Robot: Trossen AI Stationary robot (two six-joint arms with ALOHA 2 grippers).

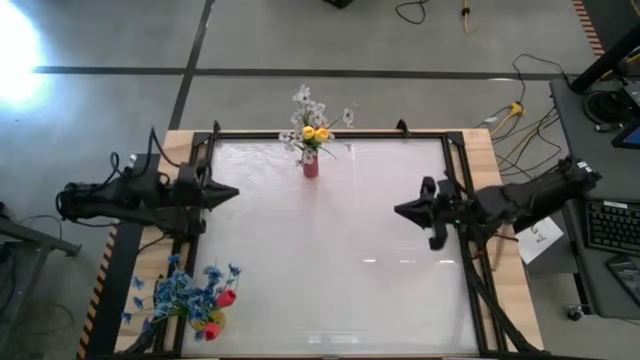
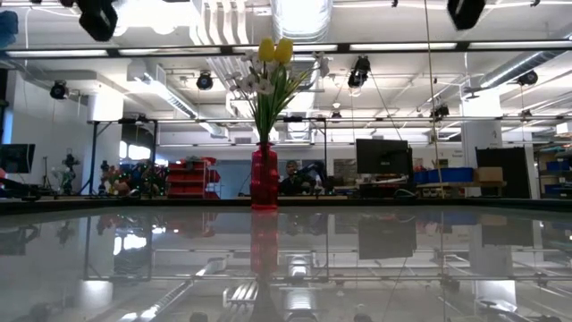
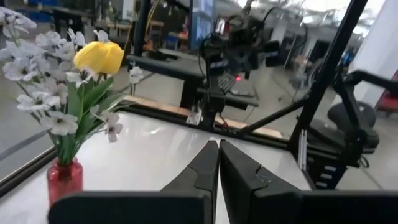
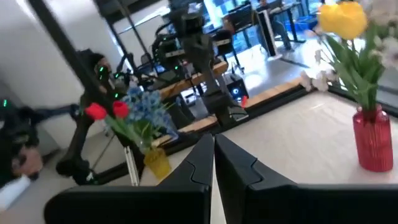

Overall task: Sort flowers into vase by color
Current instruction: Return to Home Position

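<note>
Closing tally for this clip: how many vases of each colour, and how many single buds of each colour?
Red vase: 1
Yellow vase: 1
Yellow buds: 2
Pink-red buds: 2
Total: 6
White sprays and blue clusters are too tangled to count.
Left gripper and right gripper are shut, at the table's sides.

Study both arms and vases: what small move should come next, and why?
Likely park both arms: the left gripper and right gripper are shut, empty, at opposite sides of the table; white and yellow flowers fill the red vase, blue and pink flowers the yellow vase, none loose.
</note>
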